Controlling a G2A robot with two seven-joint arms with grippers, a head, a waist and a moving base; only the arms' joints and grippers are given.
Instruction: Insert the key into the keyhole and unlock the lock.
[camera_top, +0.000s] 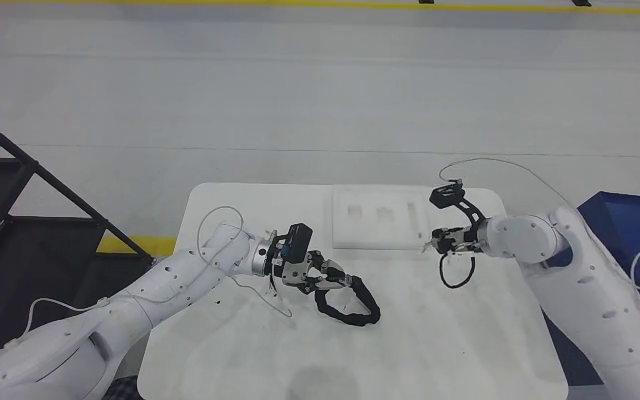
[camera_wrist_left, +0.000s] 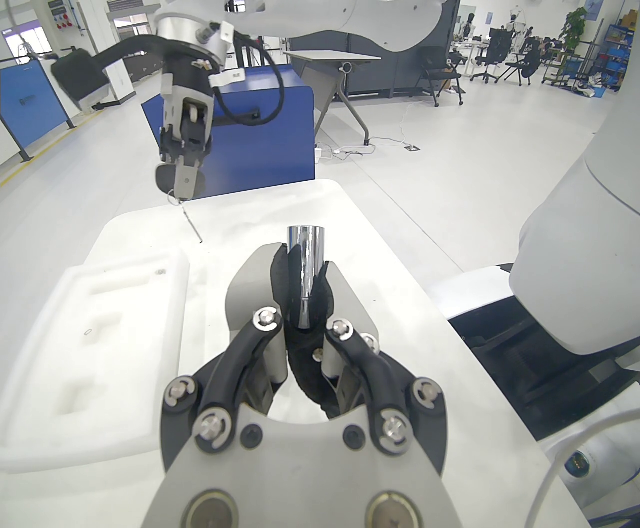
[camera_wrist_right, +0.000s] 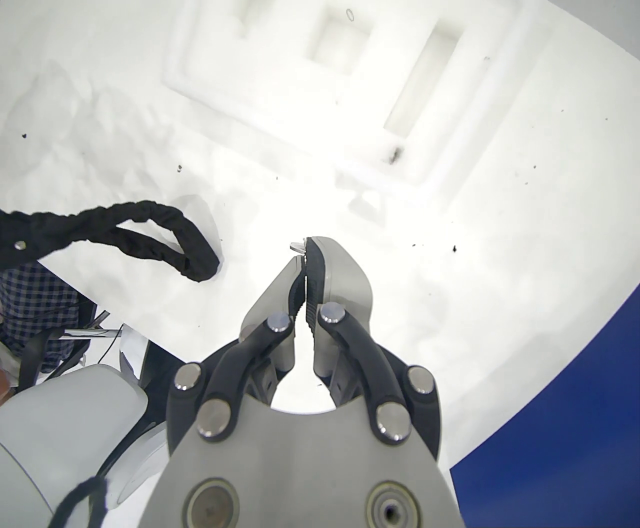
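Lock (camera_wrist_left: 306, 250) clamped in left hand (camera_wrist_left: 300, 267), key (camera_wrist_right: 296, 245) pinched by right hand (camera_wrist_right: 305, 254), well apart

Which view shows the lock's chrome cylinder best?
Left wrist view: the chrome cylinder sits close up, clamped in the left gripper. Top view shows the lock's black loop; right wrist view shows part of that loop.

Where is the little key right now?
The key is pinched in the right end effector, over the right side of the table in the top view, just beside the white foam tray.
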